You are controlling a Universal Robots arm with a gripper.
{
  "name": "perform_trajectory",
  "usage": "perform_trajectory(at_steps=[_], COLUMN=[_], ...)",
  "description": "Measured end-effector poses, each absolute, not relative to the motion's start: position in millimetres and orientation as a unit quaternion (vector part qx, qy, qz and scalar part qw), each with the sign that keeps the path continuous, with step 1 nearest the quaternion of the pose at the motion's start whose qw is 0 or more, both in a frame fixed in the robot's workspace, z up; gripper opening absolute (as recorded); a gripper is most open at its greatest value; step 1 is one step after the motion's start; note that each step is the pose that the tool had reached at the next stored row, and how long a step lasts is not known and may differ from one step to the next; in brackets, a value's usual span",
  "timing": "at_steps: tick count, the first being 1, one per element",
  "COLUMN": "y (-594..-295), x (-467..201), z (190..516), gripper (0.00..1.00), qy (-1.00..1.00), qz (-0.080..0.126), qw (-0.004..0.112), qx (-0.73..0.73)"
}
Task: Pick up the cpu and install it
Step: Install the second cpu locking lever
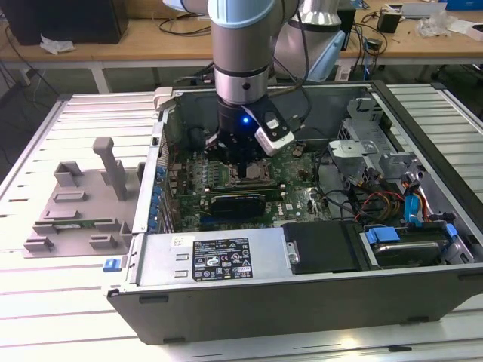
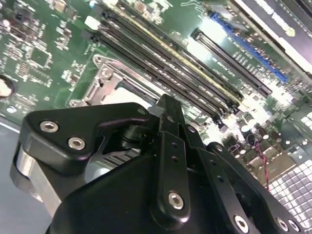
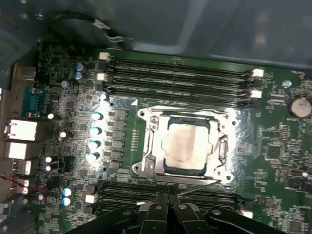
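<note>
The cpu (image 3: 186, 145), a small square chip with a pale silver top, lies flat inside the metal-framed socket (image 3: 146, 146) on the green motherboard (image 3: 273, 141). My gripper (image 3: 168, 197) hovers just off one edge of the socket with its black fingers pressed together and nothing between them. In the exterior view the gripper (image 1: 243, 167) hangs straight down over the socket (image 1: 253, 178) in the open computer case (image 1: 302, 294). In the second wrist view the fingertips (image 2: 168, 105) stand over the socket's frame (image 2: 100, 73), hiding most of it.
Memory slots (image 3: 175, 73) run along both sides of the socket. A thin socket lever (image 3: 197, 187) lies near the fingers. The power supply (image 1: 219, 260), drive bay (image 1: 400, 249) and cables (image 1: 377, 200) crowd the case. A grey fixture tray (image 1: 75, 204) sits at the exterior view's left.
</note>
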State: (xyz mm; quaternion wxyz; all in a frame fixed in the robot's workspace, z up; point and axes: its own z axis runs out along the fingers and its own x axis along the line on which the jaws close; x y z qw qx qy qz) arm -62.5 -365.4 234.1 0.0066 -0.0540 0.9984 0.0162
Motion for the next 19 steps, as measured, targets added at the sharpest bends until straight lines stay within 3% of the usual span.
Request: perform_trajectory(at_steps=[19], y=[-383], x=[-66], z=[232], gripper=[0.11], qy=[0.998], qz=[0.017], qw=[0.007], qx=[-0.054])
